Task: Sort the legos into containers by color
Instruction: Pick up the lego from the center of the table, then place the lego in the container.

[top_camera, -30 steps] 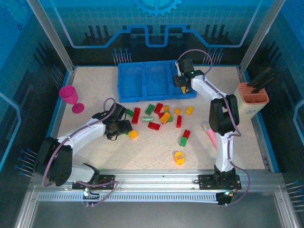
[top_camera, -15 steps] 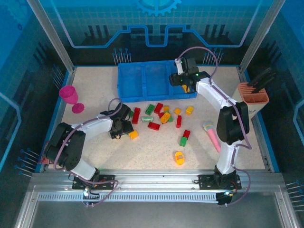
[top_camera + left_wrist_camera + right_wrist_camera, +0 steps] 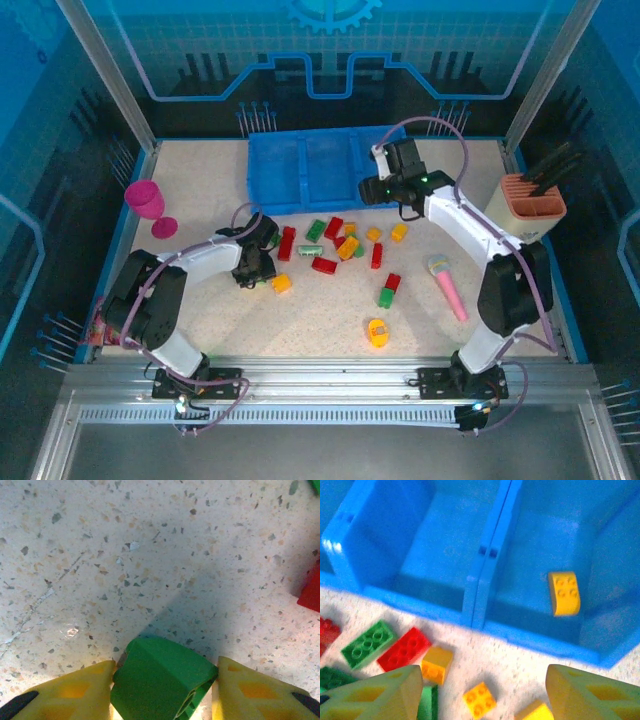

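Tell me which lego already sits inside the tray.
The yellow brick lying in a compartment of the blue tray; all other visible bricks are outside it.

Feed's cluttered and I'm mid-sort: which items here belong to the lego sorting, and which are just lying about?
Job: loose legos; green lego pinched by left end effector; yellow lego in blue tray; open right end effector.
Lying about: magenta cup; beige tool holder; pink stick.
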`<state>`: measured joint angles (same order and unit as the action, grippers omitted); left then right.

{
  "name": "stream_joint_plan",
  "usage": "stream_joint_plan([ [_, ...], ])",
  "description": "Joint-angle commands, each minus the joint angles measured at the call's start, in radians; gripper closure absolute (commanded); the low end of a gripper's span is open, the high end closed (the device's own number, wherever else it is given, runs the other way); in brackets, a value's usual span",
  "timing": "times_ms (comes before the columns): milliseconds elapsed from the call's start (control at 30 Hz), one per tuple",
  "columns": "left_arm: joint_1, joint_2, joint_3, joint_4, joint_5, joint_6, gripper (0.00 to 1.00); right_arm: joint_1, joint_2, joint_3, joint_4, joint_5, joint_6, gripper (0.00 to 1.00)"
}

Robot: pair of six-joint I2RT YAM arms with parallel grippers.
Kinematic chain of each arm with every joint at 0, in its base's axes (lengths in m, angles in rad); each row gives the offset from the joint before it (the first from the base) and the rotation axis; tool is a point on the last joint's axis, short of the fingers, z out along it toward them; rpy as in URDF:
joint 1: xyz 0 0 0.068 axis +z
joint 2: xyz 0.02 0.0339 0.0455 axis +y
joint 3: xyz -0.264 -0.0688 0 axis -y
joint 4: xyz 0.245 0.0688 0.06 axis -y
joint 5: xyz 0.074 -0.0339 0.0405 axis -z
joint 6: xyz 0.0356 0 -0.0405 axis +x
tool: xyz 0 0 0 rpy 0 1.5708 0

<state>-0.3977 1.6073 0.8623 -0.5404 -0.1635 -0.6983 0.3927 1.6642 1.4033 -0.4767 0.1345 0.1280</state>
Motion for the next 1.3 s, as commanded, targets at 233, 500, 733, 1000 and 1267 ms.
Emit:
stream_joint_plan([
  [233, -0.006, -0.082, 0.270, -0.177, -0.068, 0.161, 0.68, 0.072, -0.188, -0.305, -0.181, -0.028, 0.239, 0.33],
  [500, -0.005, -0.032, 0.610, -0.177, -0.157, 0.329, 0.66, 0.124, -0.381, -0.518, -0.166, -0.076, 0.431, 0.30],
  [733, 0.021, 0.142, 0.776, -0.049, -0.194, 0.431, 0.66, 0.158, -0.482, -0.665, -0.169, -0.079, 0.562, 0.29],
  [1000, 0.084, 0.370, 0.921, 0.007, -0.186, 0.461, 0.65, 0.167, -0.509, -0.734, -0.119, -0.061, 0.618, 0.28],
  [1267, 0.124, 0.503, 0.993, 0.001, -0.176, 0.486, 0.55, 0.170, -0.476, -0.748, -0.070, -0.068, 0.638, 0.28],
])
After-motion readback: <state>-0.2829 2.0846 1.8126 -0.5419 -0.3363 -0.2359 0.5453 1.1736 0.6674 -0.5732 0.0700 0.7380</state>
